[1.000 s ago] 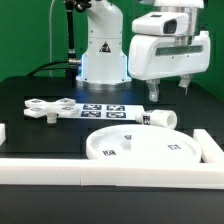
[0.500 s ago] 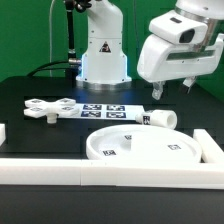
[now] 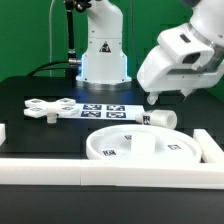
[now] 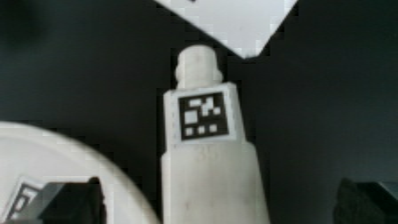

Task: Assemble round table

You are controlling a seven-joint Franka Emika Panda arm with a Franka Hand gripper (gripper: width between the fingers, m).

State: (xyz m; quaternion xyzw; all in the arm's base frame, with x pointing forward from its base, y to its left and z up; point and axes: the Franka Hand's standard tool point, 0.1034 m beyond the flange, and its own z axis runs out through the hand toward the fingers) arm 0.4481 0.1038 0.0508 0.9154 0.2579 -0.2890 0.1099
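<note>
The short white leg [image 3: 160, 118] lies on its side on the black table, just behind the large round disc [image 3: 145, 148]. The cross-shaped base [image 3: 45, 107] lies far off at the exterior view's left. My gripper [image 3: 157, 98] hangs tilted just above the leg, open and empty. In the wrist view the leg [image 4: 210, 130] with its square tag runs between my two dark fingertips [image 4: 54, 205], without touching them. The disc's rim [image 4: 80, 170] curves beside it.
The marker board [image 3: 105, 110] lies flat behind the disc, and its corner shows in the wrist view [image 4: 240, 20]. A long white rail [image 3: 110, 172] runs along the front, with shorter white rails at the exterior view's left [image 3: 3, 133] and right [image 3: 206, 146].
The arm's hand has tipped over to a slanted pose and come down closer to the leg. The leg, disc and base have not moved.
</note>
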